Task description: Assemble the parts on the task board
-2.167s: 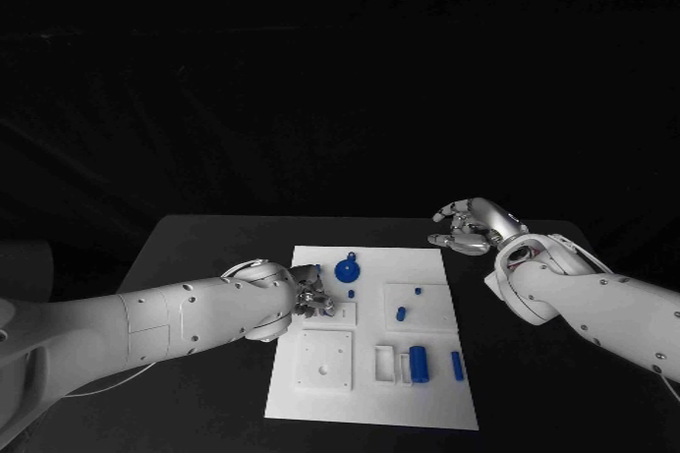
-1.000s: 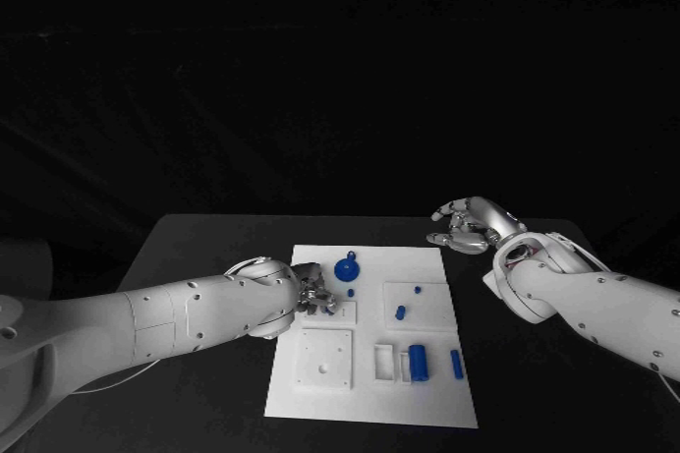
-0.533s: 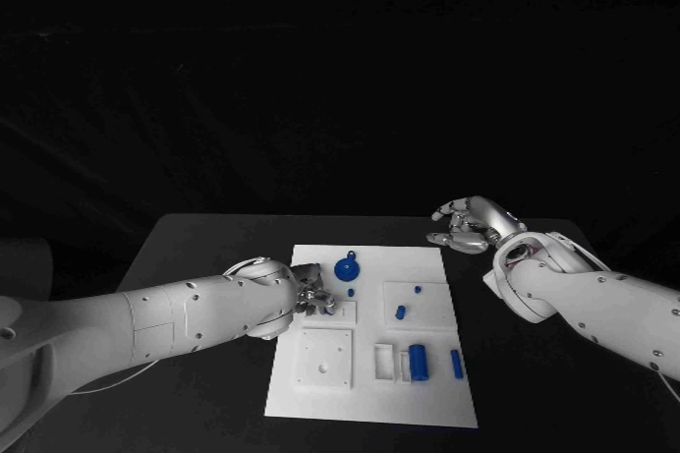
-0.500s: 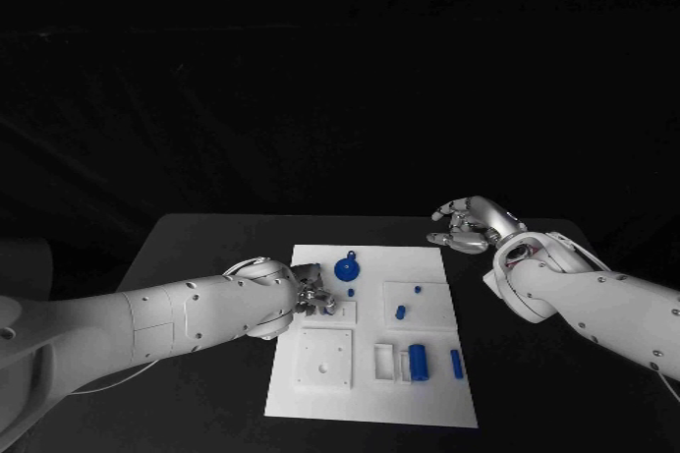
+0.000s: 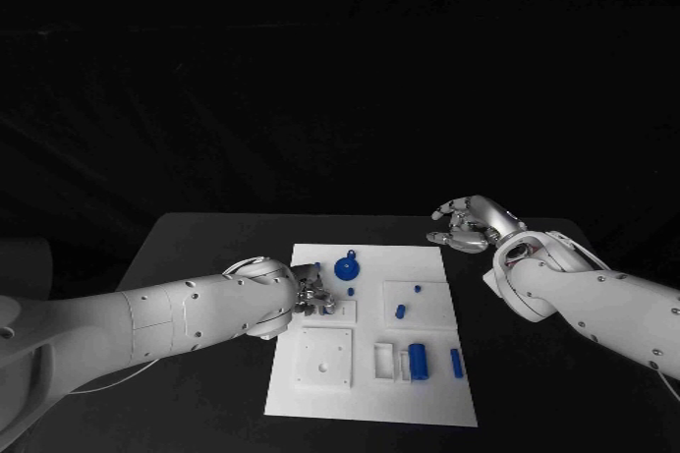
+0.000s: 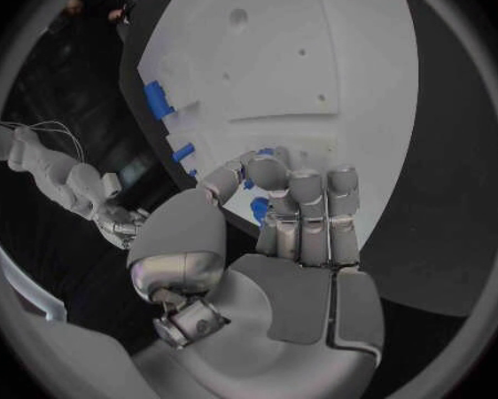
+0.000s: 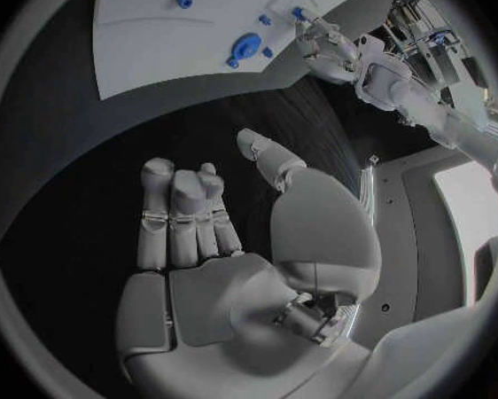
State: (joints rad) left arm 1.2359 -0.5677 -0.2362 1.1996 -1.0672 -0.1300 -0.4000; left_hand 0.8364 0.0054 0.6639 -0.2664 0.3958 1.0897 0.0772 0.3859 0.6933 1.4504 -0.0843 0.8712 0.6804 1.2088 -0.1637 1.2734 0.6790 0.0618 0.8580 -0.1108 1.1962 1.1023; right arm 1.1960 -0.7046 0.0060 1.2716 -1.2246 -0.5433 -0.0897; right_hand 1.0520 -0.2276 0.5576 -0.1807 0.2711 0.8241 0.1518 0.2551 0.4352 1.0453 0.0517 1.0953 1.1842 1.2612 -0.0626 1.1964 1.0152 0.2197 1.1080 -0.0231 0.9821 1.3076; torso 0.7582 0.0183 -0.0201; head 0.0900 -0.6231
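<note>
Left hand (image 5: 314,298): fingers curled over the task board (image 5: 425,414) near its left edge; grasp cannot be told. Right hand (image 5: 475,224): loosely spread, holding nothing, above bare table (image 5: 212,247) beyond the board's far right corner.

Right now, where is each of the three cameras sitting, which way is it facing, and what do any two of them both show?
Head view: sits on the robot's head, looks down at the white board on the black table; both white arms show, the left hand at the board, the right hand beyond its far corner.
Left wrist view: behind the left hand, facing the board.
Right wrist view: behind the right hand, facing table and board.
Shared: head and right wrist views both show the round blue part.
</note>
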